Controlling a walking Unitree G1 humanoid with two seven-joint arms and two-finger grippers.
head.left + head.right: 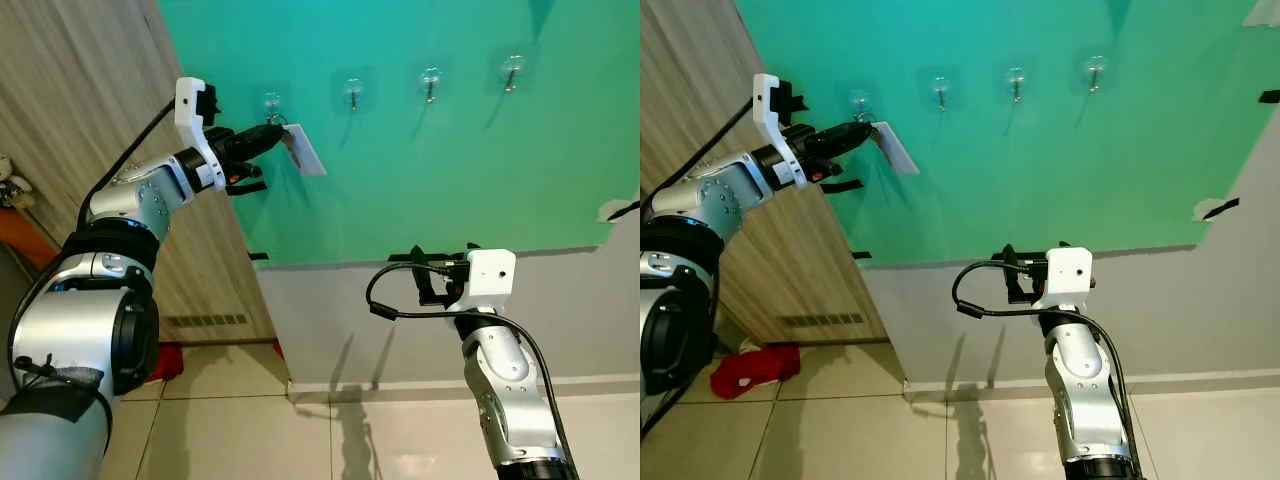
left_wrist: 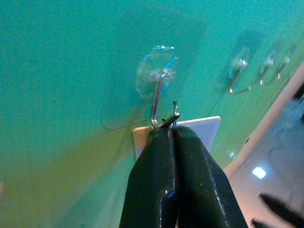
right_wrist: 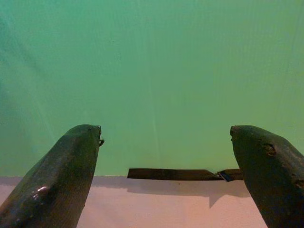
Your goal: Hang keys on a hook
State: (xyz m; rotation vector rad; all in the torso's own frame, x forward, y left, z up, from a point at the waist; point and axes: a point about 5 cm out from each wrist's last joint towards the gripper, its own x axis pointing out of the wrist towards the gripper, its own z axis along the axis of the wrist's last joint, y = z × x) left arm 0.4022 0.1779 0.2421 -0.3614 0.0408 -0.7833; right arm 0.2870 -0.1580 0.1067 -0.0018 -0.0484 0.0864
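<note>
My left gripper (image 1: 272, 136) is raised to the leftmost of several clear stick-on hooks (image 1: 272, 103) on the green sheet (image 1: 450, 160). It is shut on a key ring (image 2: 173, 118) with a white tag (image 1: 305, 152) hanging below the fingertips. In the left wrist view the ring touches the curved lower end of the metal hook (image 2: 156, 102), and the tag (image 2: 206, 132) lies flat behind the fingers (image 2: 156, 175). My right gripper (image 1: 425, 272) is held low by the sheet's bottom edge, open and empty, its two fingers (image 3: 61, 175) wide apart.
Three more hooks (image 1: 353, 91) run rightward along the green sheet, all bare. A wooden panel (image 1: 90, 110) stands at the left. Black tape (image 3: 171, 174) holds the sheet's lower edge to the white wall (image 1: 340, 320). A red cloth (image 1: 755, 366) lies on the tiled floor.
</note>
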